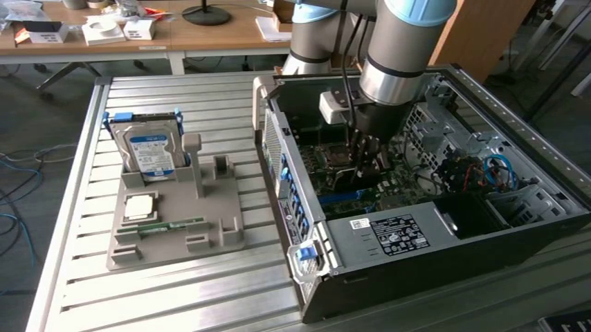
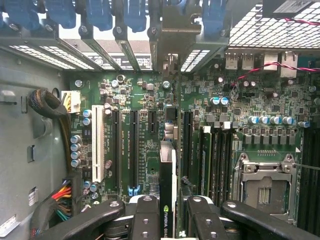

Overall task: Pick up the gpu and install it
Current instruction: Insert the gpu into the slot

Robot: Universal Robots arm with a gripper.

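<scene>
The gpu (image 2: 168, 167) shows edge-on in the wrist view, a thin dark card with a white-and-green label. Its silver bracket (image 2: 173, 35) sits at the case's rear slot openings. My gripper (image 2: 168, 216) is shut on it, with black fingers (image 2: 145, 216) pressing from both sides. The card stands upright over the green motherboard (image 2: 140, 95), in line with the long black slots (image 2: 134, 145). Whether it sits in a slot I cannot tell. In the exterior view my gripper (image 1: 360, 153) reaches down into the open computer case (image 1: 397, 235), with the gpu (image 1: 349, 178) below it.
On the exterior view's left, a grey holder (image 1: 217, 232) on the slatted table carries a hard drive (image 1: 152, 149), a processor (image 1: 140, 206) and a memory stick (image 1: 173, 225). Inside the case are a white slot (image 2: 98, 150), a processor socket (image 2: 265, 185) and cable bundles (image 2: 50, 107).
</scene>
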